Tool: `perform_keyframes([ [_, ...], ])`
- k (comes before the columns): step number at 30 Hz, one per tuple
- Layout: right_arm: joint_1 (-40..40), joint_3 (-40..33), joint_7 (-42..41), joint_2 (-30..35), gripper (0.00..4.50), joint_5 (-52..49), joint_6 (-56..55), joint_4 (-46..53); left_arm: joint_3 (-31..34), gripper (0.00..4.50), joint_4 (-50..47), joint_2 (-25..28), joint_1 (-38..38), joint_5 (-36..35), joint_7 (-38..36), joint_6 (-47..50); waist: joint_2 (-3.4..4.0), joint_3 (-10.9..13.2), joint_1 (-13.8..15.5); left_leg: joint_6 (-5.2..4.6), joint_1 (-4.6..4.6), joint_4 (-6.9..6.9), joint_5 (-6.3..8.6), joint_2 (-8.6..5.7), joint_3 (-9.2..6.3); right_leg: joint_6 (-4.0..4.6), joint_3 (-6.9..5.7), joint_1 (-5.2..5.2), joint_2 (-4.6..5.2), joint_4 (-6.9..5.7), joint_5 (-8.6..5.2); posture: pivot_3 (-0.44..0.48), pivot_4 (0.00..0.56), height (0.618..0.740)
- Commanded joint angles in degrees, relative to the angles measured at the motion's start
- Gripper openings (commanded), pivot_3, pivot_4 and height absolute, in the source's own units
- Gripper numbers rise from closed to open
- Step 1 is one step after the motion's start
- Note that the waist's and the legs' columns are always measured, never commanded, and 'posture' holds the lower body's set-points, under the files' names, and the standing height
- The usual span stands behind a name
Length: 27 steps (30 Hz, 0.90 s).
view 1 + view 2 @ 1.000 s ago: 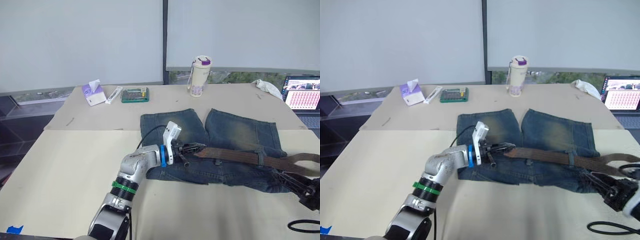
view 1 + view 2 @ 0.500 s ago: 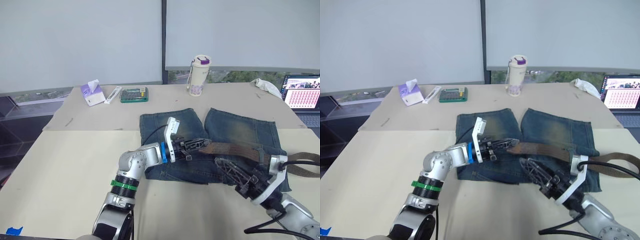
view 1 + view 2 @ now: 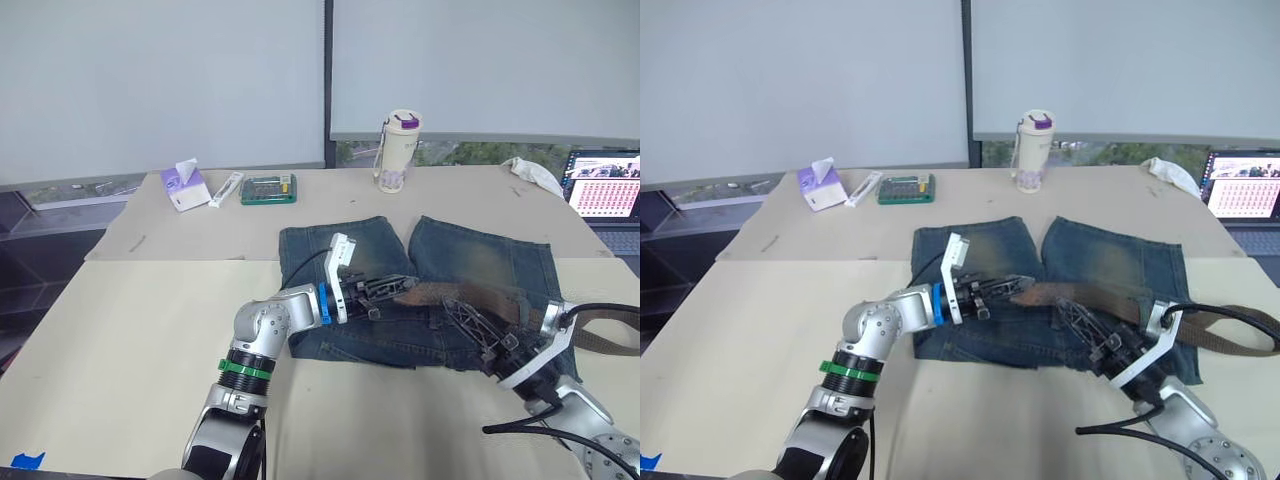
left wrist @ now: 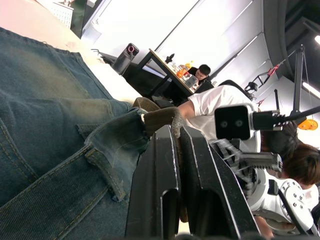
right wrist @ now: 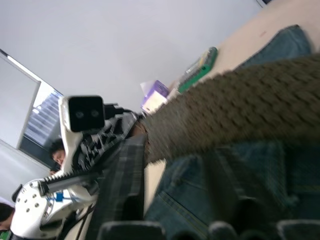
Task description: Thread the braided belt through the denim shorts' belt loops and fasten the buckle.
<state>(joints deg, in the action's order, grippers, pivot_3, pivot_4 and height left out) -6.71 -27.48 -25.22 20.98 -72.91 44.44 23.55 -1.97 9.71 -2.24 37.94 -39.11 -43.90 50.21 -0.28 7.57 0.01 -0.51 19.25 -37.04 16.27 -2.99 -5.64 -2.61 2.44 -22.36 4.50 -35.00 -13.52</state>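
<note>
Denim shorts [image 3: 420, 290] lie flat mid-worktop, the braided belt [image 3: 470, 298] across their waistband. Left pincer [image 3: 398, 288] is clenched on the belt's tip. Right pincer [image 3: 462, 318] is parted over it. Belt looks limp; grip near the tip.

The beige tabletop [image 3: 150, 330] carries the denim shorts [image 3: 470, 255] near its middle. Along its far edge stand a tissue box [image 3: 186, 187], a green case [image 3: 269, 189] and a bottle [image 3: 398, 151]; a laptop [image 3: 604, 190] sits at the right.
</note>
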Motion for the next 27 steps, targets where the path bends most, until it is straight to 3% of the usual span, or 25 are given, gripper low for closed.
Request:
perform_keyframes([
  [1, 1.1, -0.8, 0.0, -0.7, 1.57, -1.8, -2.9, 0.9, 0.2, 0.00, -2.2, 0.0, 1.0, -1.1, -0.3, -0.3, 0.00, 0.0, -0.1, 0.00, 0.00, 0.00, 0.00, 0.00, 0.00, 0.00, 0.00, 0.00, 0.00, 0.00, 0.00, 0.000, 0.150, 0.740],
  [3, 1.3, -0.6, 0.3, -0.8, 1.57, -1.6, -3.4, 0.8, 0.1, 0.00, -2.1, 0.1, 0.9, -1.2, -0.3, -0.4, 0.00, 0.0, -0.2, 0.00, 0.00, 0.00, 0.00, 0.00, 0.00, 0.00, 0.00, 0.00, 0.00, 0.00, 0.00, 0.000, 0.150, 0.740],
  [8, 0.7, -0.2, -0.1, -0.6, 0.06, -1.9, -4.0, 1.4, -0.4, 0.00, -2.1, 0.5, 0.7, -1.2, -0.6, -0.4, 0.00, 0.0, -0.2, 0.00, 0.00, 0.01, 0.00, 0.00, -0.02, 0.00, -0.01, 0.00, -0.01, 0.00, 0.00, 0.000, 0.150, 0.740],
  [16, 0.5, 0.4, -0.4, 0.3, 0.02, -0.9, -4.0, 1.3, -0.8, 0.00, -1.8, 0.9, 0.6, -0.8, -1.0, -1.4, 0.01, 0.0, -0.2, 0.00, 0.00, 0.01, 0.00, 0.00, -0.04, 0.00, -0.01, 0.00, 0.00, 0.01, 0.00, 0.000, 0.150, 0.740],
  [23, 0.8, -4.4, 4.0, 4.8, 0.00, -0.7, -3.0, -4.7, -7.3, 2.43, -3.5, 6.0, -1.1, 7.7, -3.1, -9.9, 0.01, 0.0, -0.2, 0.00, 0.00, 0.01, 0.00, -0.04, -0.02, 0.01, 0.00, 0.00, 0.02, 0.01, 0.01, 0.000, 0.150, 0.740],
  [27, 0.0, -6.7, 6.5, 6.7, 0.00, -2.8, -1.4, -7.5, -9.0, 3.76, -5.3, 8.5, -2.9, 8.7, -7.0, -13.1, 0.00, 0.0, 0.0, 0.00, 0.03, 0.04, 0.00, -0.02, -0.02, 0.03, 0.02, 0.00, 0.02, 0.03, 0.01, 0.000, 0.150, 0.740],
])
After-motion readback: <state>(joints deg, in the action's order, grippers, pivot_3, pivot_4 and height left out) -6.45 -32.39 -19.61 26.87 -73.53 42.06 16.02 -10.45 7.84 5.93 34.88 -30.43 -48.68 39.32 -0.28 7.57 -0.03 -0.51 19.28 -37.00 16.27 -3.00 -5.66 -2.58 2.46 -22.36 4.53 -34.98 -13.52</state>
